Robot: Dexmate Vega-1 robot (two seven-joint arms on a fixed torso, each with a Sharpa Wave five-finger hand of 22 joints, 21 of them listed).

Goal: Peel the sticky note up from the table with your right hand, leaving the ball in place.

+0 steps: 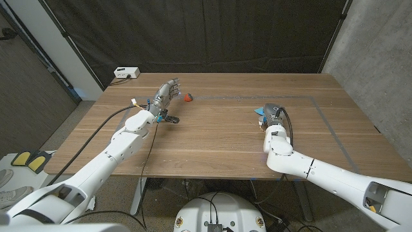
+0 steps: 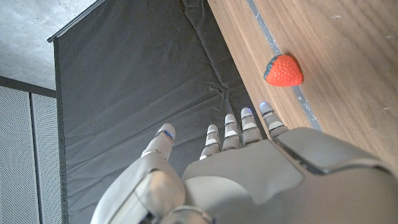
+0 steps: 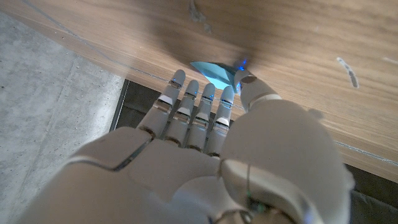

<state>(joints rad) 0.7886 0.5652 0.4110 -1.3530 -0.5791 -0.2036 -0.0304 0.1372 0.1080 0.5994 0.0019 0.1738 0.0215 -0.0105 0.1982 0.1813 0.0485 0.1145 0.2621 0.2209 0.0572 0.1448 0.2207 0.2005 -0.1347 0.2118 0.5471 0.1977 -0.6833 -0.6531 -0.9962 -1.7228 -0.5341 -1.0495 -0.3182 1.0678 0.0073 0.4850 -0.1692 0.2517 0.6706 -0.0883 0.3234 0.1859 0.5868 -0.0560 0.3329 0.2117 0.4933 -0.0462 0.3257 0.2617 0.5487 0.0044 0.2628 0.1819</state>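
Right of centre in the head view, the right hand has its part-open fingers at the thin blue paper sticky note; the spread, empty left hand stands beside the small red strawberry-shaped ball, well apart.

Your right hand reaches out over the table, its fingers about to close on the blue sticky note. Your left hand is stretched forward across the far left of the table, fingers extended and apart, holding nothing.
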